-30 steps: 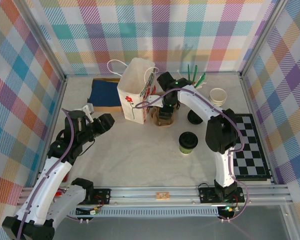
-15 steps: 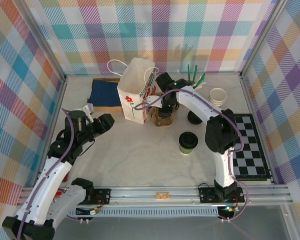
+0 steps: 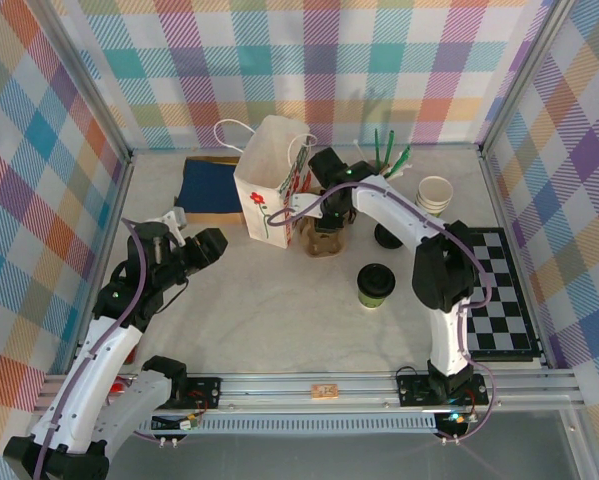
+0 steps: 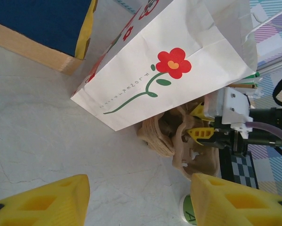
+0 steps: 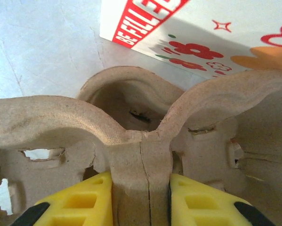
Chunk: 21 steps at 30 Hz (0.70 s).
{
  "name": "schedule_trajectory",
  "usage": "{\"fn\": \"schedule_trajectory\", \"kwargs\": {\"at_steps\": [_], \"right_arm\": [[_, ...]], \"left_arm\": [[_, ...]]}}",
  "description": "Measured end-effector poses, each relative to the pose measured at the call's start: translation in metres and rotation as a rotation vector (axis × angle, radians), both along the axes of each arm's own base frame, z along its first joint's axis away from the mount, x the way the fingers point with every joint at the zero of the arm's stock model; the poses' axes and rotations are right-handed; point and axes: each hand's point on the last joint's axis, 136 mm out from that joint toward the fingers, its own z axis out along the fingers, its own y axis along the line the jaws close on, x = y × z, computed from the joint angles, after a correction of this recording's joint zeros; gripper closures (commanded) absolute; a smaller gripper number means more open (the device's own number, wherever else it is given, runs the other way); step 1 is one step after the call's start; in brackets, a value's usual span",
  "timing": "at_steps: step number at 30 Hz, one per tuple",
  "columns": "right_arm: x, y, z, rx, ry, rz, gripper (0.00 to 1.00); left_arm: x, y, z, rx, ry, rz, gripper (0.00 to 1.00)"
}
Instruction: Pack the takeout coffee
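The right pincer [image 5: 141,190] has drawn its jaws in and now pinches the middle rib of the cardboard cup carrier [image 5: 60,122] between its 2 yellow fingers [image 5: 79,200], pressed against either side of it. Seen from above, the right arm's wrist has also leaned a little closer to the white paper bag [image 3: 267,185].

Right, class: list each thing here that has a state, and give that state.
takeout coffee: upright, lid on
lidless cup: upright, uncovered
paper bag: standing upright
cup carrier: gripped at its middle rib
right gripper: shut on cup carrier
left gripper: open, empty
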Motion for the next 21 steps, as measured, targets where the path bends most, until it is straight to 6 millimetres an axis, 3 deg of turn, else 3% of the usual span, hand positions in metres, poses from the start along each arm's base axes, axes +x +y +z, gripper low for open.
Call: {"fn": "schedule_trajectory", "kwargs": {"at_steps": [6,13,18,21], "right_arm": [[-0.012,0.004,0.03,0.044,-0.044,0.002,0.71],[-0.041,-0.001,0.083,0.142,-0.103,-0.046,0.71],[-0.075,-0.013,0.11,0.211,-0.113,-0.098,0.69],[-0.093,-0.02,0.133,0.283,-0.112,-0.143,0.69]], "left_arm": [[-0.001,0.003,0.007,0.025,-0.009,0.0,0.41],[0.007,0.003,0.037,0.064,-0.055,-0.014,0.4],[0.033,0.0,0.064,0.127,-0.071,-0.027,0.38],[0.058,-0.005,0.075,0.174,-0.071,-0.042,0.37]]}}
